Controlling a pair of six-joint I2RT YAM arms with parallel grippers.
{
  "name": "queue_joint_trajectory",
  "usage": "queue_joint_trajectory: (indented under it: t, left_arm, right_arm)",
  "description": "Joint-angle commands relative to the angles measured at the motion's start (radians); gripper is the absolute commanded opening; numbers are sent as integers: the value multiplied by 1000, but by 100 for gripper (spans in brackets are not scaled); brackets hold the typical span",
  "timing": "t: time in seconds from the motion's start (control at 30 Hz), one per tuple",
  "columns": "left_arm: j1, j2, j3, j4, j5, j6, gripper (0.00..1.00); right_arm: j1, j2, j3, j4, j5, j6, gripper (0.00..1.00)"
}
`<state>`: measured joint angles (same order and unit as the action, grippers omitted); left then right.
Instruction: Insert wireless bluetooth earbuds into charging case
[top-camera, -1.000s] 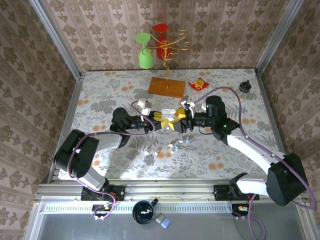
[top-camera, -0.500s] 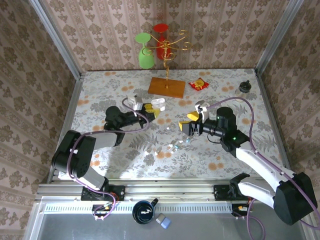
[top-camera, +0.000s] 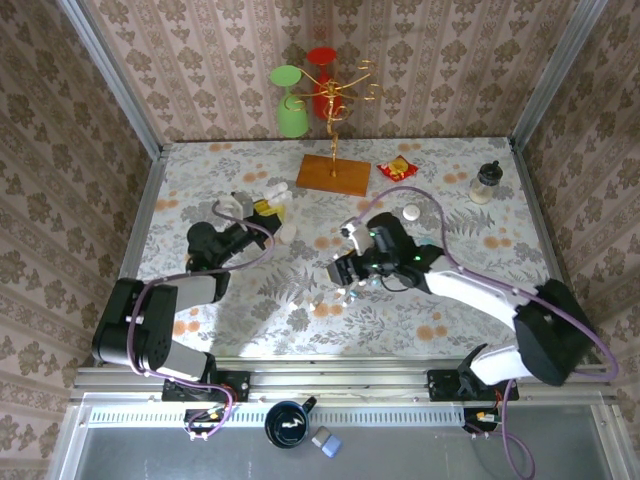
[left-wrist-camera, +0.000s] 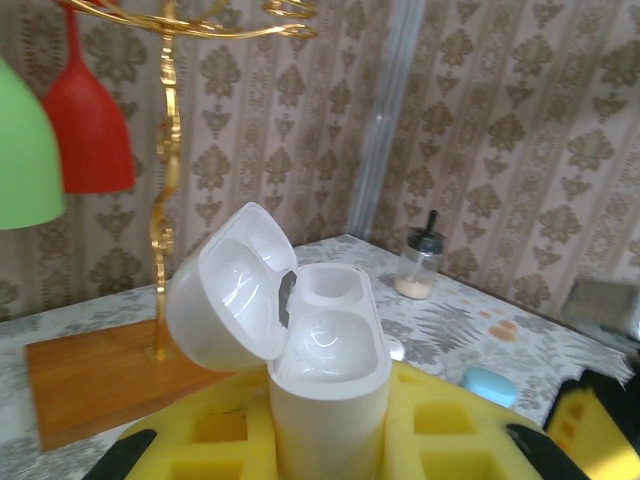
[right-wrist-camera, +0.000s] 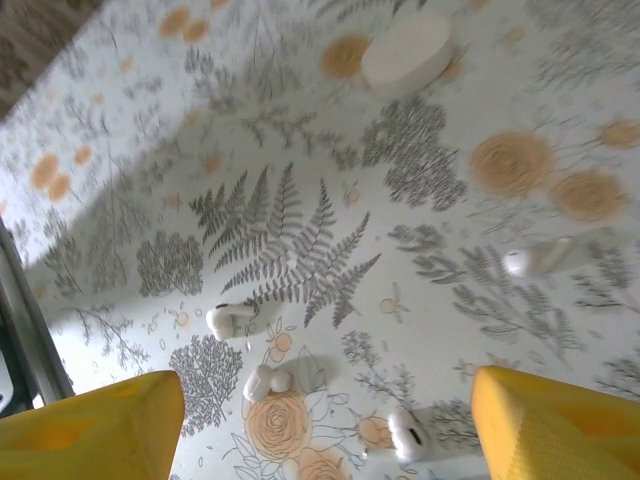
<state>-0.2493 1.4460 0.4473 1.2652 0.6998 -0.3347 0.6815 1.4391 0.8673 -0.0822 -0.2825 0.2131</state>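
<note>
Four tiny white earbuds (right-wrist-camera: 268, 380) lie loose on the floral table (top-camera: 200, 300), scattered toward its near middle. Three sit close together and a fourth lies off to one side. The right gripper (right-wrist-camera: 320, 425) hovers just above them with its yellow fingers (right-wrist-camera: 555, 420) spread wide apart and nothing between them.

Further back and to the left, well apart from the earbuds, the left gripper (left-wrist-camera: 325, 445) is clamped on a white charging case (left-wrist-camera: 330, 350). Its yellow pads press the lower body from both sides. The case stands upright with its lid swung open and tipped to the left.

Beyond the right gripper a white rounded case (top-camera: 410, 212) lies flat on the table by itself. Toward the far edge are a red-and-yellow packet (top-camera: 397, 168) and, off to the right, a small glass shaker (top-camera: 485, 182) with a dark top. Farthest back, a wooden base (top-camera: 333, 174) carries a gold rack (top-camera: 335, 100) from which a green glass (top-camera: 290, 105) and a red glass (top-camera: 322, 70) hang upside down.
</note>
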Motion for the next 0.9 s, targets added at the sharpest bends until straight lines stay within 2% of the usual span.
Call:
queue_joint_trajectory:
  t: [0.0,0.2,0.37,0.43,0.67,0.87]
  left_arm:
    - [29,-33,-23,26,-73,23,0]
    - [61,-58,-48,26,-92,18,0]
    - [71,-72,-57,25,-82,16,0]
    - [74,-75,-60,25,-73,18,0]
    - [74,-72,-63,25,-63,27,0]
    - [70,-70,-58,25,-21,35,0]
  right_arm:
    - [41,110,90,-108,99,35,74]
    - [97,278,223,-184,116,31,71]
    - [93,366,312,-297,159,62,66]
    - [74,365,298,-302,153,89,63]
    - [-10,301,163,-214,-16,230,57]
    - [-20,292,106,-198,-59,276,51]
